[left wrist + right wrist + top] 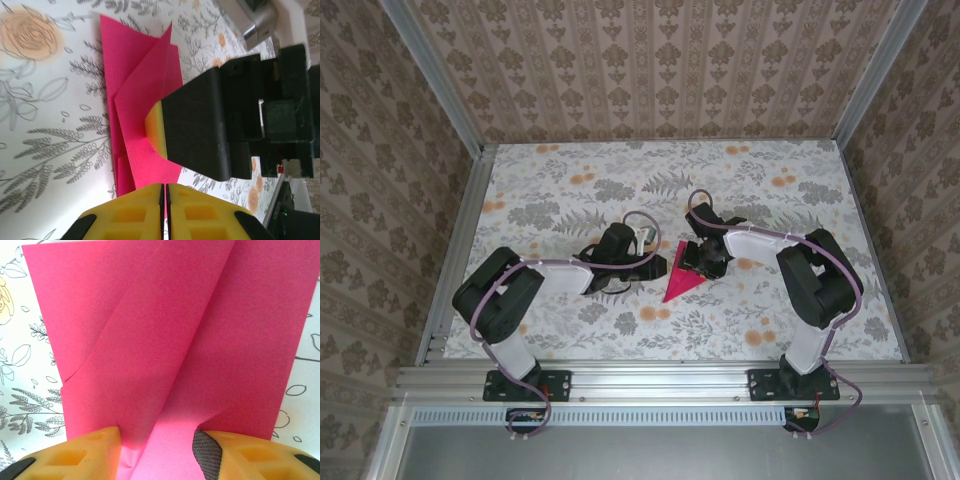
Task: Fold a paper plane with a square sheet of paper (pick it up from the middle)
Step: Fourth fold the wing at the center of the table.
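Lab test cell — alu frame [660,378], wallpaper [650,70].

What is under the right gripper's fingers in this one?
The folded pink paper lies under the right gripper, a crease running between its spread fingers. The floral table shows beside the paper; the table beneath it is covered.

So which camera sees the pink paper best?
The right wrist camera: the pink paper is close up, with its folds clear, though its edges run out of frame. The left wrist camera sees it partly covered. The top camera shows a small pink triangle.
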`<state>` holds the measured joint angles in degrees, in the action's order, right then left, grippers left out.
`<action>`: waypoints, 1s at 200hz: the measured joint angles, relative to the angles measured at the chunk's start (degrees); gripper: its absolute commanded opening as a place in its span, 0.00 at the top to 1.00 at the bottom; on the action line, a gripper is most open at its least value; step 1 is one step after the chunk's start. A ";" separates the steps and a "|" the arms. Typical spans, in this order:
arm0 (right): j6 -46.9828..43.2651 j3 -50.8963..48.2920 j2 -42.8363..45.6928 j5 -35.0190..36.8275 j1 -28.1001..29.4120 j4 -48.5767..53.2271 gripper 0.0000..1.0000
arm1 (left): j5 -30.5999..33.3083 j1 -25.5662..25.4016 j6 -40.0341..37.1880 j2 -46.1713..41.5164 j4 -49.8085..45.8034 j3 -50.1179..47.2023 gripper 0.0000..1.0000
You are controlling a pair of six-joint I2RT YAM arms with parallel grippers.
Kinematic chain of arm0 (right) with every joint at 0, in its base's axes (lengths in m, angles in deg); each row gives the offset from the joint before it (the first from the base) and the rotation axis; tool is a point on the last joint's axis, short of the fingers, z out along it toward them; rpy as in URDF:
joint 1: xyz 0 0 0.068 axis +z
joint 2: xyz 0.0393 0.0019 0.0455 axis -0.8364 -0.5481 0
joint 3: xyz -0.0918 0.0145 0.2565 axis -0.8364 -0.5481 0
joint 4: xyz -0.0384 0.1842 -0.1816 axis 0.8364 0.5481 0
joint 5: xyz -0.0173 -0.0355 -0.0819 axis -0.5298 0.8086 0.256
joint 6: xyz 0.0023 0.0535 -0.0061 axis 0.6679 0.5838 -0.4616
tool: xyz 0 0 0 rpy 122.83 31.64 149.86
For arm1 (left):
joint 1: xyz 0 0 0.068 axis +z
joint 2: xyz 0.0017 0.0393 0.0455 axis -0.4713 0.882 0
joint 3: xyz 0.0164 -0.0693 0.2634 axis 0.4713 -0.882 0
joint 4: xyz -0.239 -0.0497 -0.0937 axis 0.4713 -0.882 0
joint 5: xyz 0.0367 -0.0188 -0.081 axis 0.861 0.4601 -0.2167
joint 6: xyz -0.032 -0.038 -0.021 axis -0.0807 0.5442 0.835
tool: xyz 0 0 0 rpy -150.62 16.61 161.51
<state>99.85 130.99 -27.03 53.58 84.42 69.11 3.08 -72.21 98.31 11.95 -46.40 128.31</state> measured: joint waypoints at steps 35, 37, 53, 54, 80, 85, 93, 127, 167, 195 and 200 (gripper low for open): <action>0.00 0.39 -0.37 0.00 0.04 0.57 0.49 | -1.97 -1.29 0.00 2.36 0.15 0.46 0.88; 0.00 0.44 -0.39 0.00 0.04 0.61 0.48 | -2.08 -1.29 0.00 2.54 0.17 0.59 0.88; 0.00 0.59 -0.59 -0.02 0.04 0.81 0.48 | -2.80 -1.73 0.04 3.89 0.15 1.66 0.88; 0.00 0.61 -0.59 0.00 0.04 0.81 0.48 | -2.86 -1.77 0.04 4.02 0.17 1.77 0.88; 0.00 0.66 -0.66 -0.02 0.04 0.87 0.48 | -3.52 -2.36 0.15 5.38 0.11 3.15 0.88; 0.00 0.66 -0.68 -0.02 0.04 0.85 0.48 | -3.52 -2.38 0.13 5.44 0.07 3.26 0.88; 0.00 0.70 -0.72 -0.02 0.04 0.90 0.48 | -3.56 -2.43 0.13 5.46 -0.31 3.43 0.89; 0.00 0.83 -0.87 -0.02 0.04 1.07 0.48 | -3.50 -2.43 0.13 6.14 -1.22 4.00 0.88; 0.00 0.87 -0.92 0.00 0.04 1.18 0.49 | -3.02 -2.43 0.13 8.13 -3.65 4.26 0.89; 0.00 1.07 -1.03 0.00 0.04 1.38 0.49 | -2.73 -2.43 0.13 8.26 -4.42 4.39 0.89; 0.00 1.07 -1.03 0.00 0.04 1.40 0.49 | -2.73 -2.43 0.13 8.26 -4.44 4.44 0.89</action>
<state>99.85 132.06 -28.05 53.58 84.47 70.51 0.35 -74.64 98.44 20.21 -50.83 132.74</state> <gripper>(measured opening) 0.511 0.114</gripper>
